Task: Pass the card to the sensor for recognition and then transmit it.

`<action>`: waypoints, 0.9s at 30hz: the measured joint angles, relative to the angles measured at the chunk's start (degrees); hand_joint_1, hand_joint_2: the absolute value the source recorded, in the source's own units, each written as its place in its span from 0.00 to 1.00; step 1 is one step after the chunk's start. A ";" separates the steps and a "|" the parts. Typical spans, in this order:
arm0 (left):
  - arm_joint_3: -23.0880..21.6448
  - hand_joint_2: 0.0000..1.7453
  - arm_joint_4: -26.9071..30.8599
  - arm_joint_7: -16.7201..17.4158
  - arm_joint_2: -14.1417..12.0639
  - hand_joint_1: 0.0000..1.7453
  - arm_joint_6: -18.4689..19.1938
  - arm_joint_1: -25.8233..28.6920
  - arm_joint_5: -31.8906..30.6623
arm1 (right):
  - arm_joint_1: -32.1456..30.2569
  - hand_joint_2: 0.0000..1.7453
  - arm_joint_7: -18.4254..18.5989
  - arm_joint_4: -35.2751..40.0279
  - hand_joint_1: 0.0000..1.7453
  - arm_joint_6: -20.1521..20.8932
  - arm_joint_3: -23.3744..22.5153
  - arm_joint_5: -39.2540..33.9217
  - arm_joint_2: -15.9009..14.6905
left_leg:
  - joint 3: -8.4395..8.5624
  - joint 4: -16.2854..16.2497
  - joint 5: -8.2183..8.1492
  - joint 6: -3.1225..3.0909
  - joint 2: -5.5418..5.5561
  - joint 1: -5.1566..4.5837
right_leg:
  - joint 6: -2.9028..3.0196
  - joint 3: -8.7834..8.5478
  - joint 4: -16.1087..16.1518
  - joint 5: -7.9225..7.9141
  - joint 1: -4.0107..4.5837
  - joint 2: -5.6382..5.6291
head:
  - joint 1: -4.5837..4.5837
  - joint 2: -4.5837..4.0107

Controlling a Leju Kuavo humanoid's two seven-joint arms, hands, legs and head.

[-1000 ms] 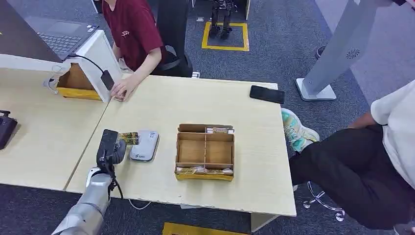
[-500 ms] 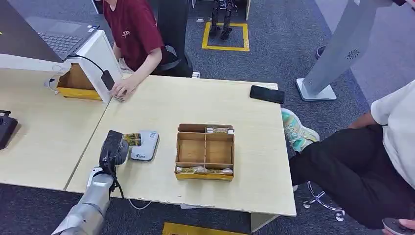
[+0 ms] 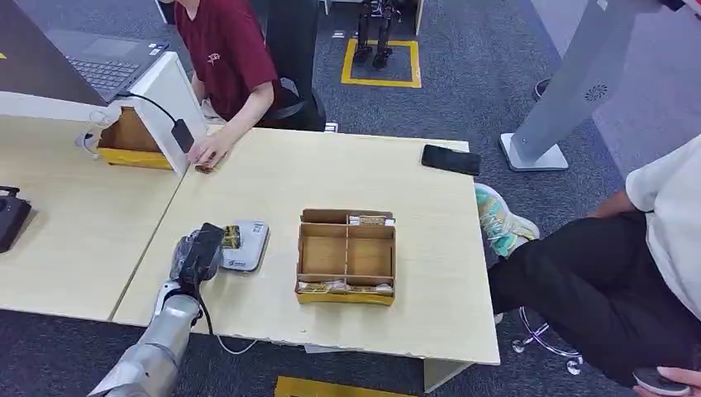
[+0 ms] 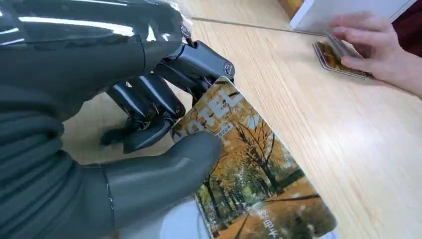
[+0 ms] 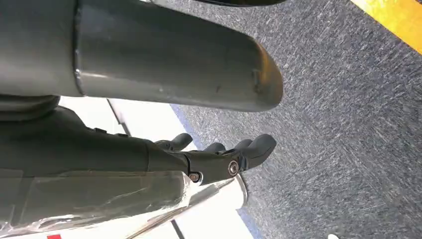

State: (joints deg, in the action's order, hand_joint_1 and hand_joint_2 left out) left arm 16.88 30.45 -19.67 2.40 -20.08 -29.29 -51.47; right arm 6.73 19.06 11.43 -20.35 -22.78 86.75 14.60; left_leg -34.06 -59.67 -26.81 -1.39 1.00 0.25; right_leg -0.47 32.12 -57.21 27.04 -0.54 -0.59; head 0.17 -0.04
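Now left robot hand [image 4: 149, 129] pinches glossy rectangular card [image 4: 249, 174] over sensor [image 3: 245, 245].

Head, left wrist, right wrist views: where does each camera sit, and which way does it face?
Head view: high on the body, looking forward and down at the table; the left hand holds the card over the sensor.
Left wrist view: behind the left hand, facing the card; thumb and fingers show.
Right wrist view: on the hanging arm, facing the carpet; the right hand shows.
Shared: head and left wrist views both show the card.
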 joint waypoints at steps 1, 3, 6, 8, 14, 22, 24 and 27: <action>-0.46 1.00 -0.18 0.49 0.00 1.00 -0.27 -0.04 -0.60 | 0.01 0.00 0.13 0.00 0.00 0.00 0.09 0.00 0.00 | 0.00 0.01 0.00 0.00 0.01 0.00 | 0.00 -0.02 0.00 0.00 0.00 0.03 | 0.00 0.00; -0.79 1.00 -0.61 0.72 0.00 1.00 -0.31 -0.15 -1.03 | 0.07 0.00 0.22 0.00 0.00 0.02 0.37 0.00 0.00 | 0.03 0.02 0.01 0.01 0.04 0.00 | 0.00 -0.06 -0.01 0.00 0.00 0.06 | 0.00 0.00; -1.07 1.00 -0.98 0.72 -0.02 1.00 -0.75 -0.16 -1.27 | 0.14 0.00 0.33 0.00 0.00 0.02 0.79 0.00 0.00 | 0.09 0.02 0.01 0.01 0.04 0.00 | 0.00 -0.11 -0.01 0.00 0.00 0.06 | -0.02 0.00; -1.07 1.00 -1.09 0.72 -0.02 1.00 -0.79 -0.17 -1.31 | 0.18 0.00 0.44 0.00 0.00 0.04 1.09 0.00 0.00 | 0.15 0.02 0.01 0.01 0.04 0.00 | 0.00 -0.16 -0.01 0.00 0.00 0.06 | -0.02 0.00; -1.10 1.00 -1.38 -0.32 -0.11 1.00 0.46 -0.25 0.46 | 0.23 0.00 0.61 0.00 0.00 0.22 1.35 0.00 0.00 | 0.21 0.03 0.02 0.02 0.09 -0.01 | 0.00 -0.23 -0.03 0.00 0.00 0.09 | -0.02 0.00; -1.05 1.00 -1.38 -0.87 -0.39 1.00 1.09 -0.25 1.26 | 0.29 0.00 0.66 0.00 0.00 0.22 1.86 0.00 0.00 | 0.22 0.04 0.07 0.04 0.12 -0.01 | 0.01 -0.23 -0.06 0.00 0.00 0.10 | 0.00 0.00; -1.03 1.00 -1.40 -0.94 -0.44 1.00 1.20 -0.24 1.37 | 0.31 0.00 0.83 0.00 0.00 0.24 1.99 0.00 0.00 | 0.22 0.04 0.07 0.04 0.12 -0.01 | 0.01 -0.23 -0.06 0.00 0.00 0.10 | -0.02 0.00; -0.66 1.00 -1.40 -2.32 -0.48 1.00 2.49 -0.23 3.24 | 0.34 0.00 0.90 0.00 0.00 0.33 2.17 0.00 0.00 | 0.22 0.04 0.07 0.05 0.13 -0.01 | 0.01 -0.22 -0.07 0.00 0.00 0.10 | -0.02 0.00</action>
State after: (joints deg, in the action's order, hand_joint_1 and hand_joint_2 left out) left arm 16.22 29.05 -21.99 1.92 -17.59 -29.52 -48.23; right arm 7.07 19.96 11.43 -20.02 -20.61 86.75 14.60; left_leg -33.83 -59.64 -26.74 -1.34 1.13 0.24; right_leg -0.46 31.90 -57.28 27.04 -0.54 -0.48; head 0.15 -0.04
